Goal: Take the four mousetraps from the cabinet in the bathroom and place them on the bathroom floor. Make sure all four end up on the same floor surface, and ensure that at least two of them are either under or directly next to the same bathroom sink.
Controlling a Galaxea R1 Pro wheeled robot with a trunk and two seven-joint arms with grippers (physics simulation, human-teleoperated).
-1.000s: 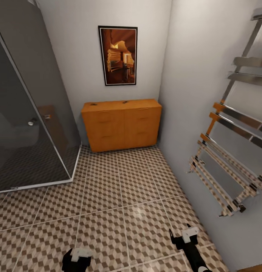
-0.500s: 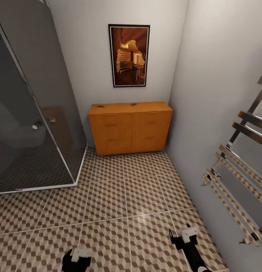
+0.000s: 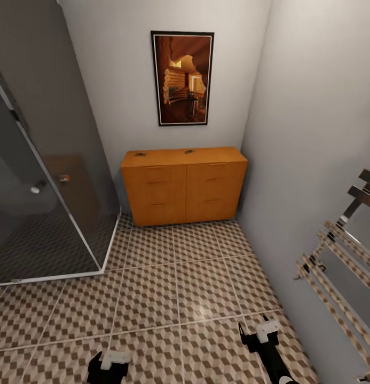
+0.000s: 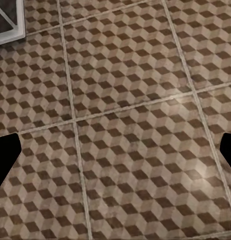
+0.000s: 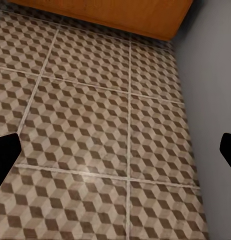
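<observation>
Left to right: smoky glass shower enclosure point(image 3: 40, 176), then the low orange-brown wooden cabinet point(image 3: 183, 184) with two small dark mousetraps point(image 3: 140, 154) lying on its flat top. They're probably light, stiff little boards, so I'd pinch the long edges. Both grippers, left point(image 3: 112, 360) and right point(image 3: 259, 333), hang low with jaws spread, empty.

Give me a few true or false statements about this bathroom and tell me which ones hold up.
1. The wooden cabinet stands against the far wall under a framed picture. True.
2. Small objects lie on the cabinet's top. True.
3. The right gripper holds a mousetrap. False: its jaws are apart with only floor tiles between them.
4. A cabinet drawer is pulled open. False: all fronts sit flush.
5. The glass shower enclosure is right of the cabinet. False: it is to its left.
</observation>
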